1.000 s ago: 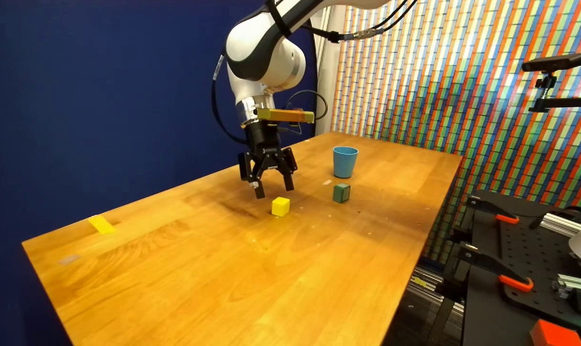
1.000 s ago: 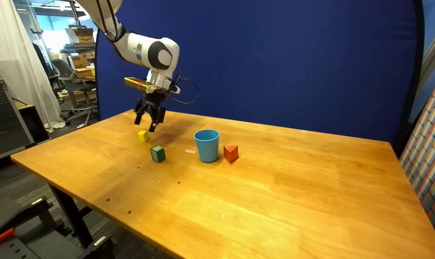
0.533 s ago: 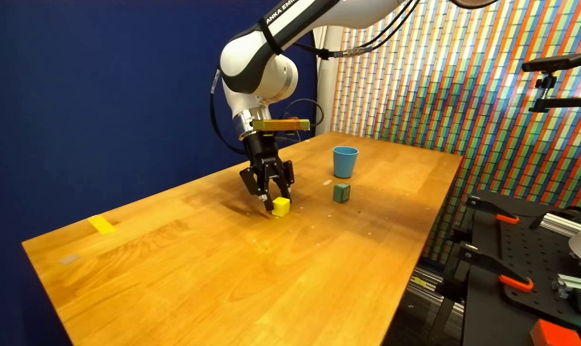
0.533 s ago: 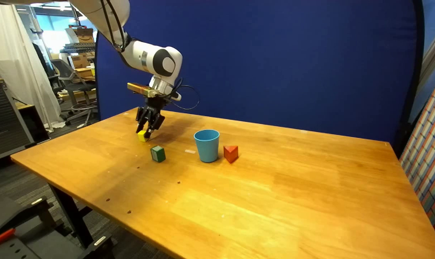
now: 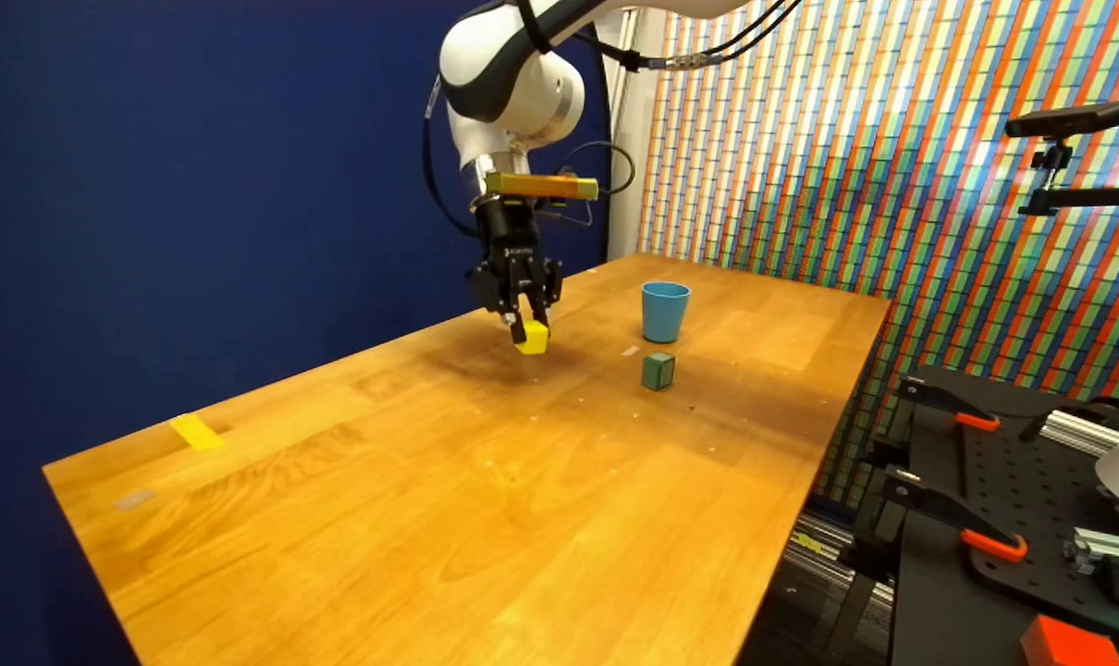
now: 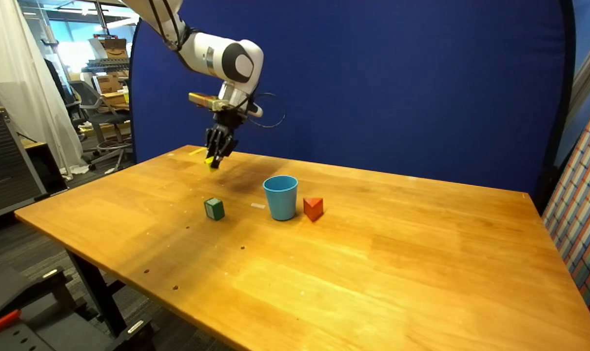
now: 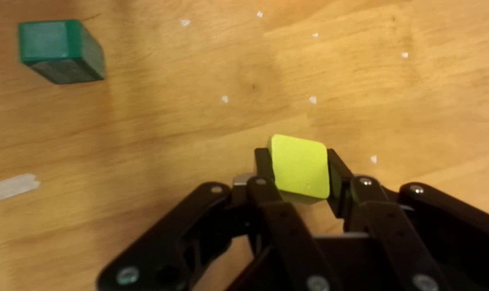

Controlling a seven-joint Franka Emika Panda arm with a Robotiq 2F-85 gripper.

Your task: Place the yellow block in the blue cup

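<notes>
The yellow block (image 7: 301,167) is gripped, looks raised off the tabletop (image 6: 373,268), not in the blue cup (image 6: 281,199). The hand (image 5: 531,329) is drawn in to the block's width, pressing two opposite sides, nothing else held. My read: pick done, carry stage. In an exterior view the cup stands upright to the right of the block and nearer, well apart. Next move probably needs more height so the block clears the rim (can't tell if it's high enough), then right and nearer until centred over the mouth, then let go. Main obstacle is the cup's own wall; coming in low could tip it, looks light. Same view: green block (image 6: 214,208) left of the cup, seemingly off the direct path on the near side; red triangular block (image 6: 313,208) just right of the cup, so overshooting might bump it. Pale tape (image 6: 257,205) lies flat between green block and cup, shouldn't matter. Yellow tape strip (image 5: 196,432), flat by the tabletop's far left edge in an exterior view, isn't the target.
</notes>
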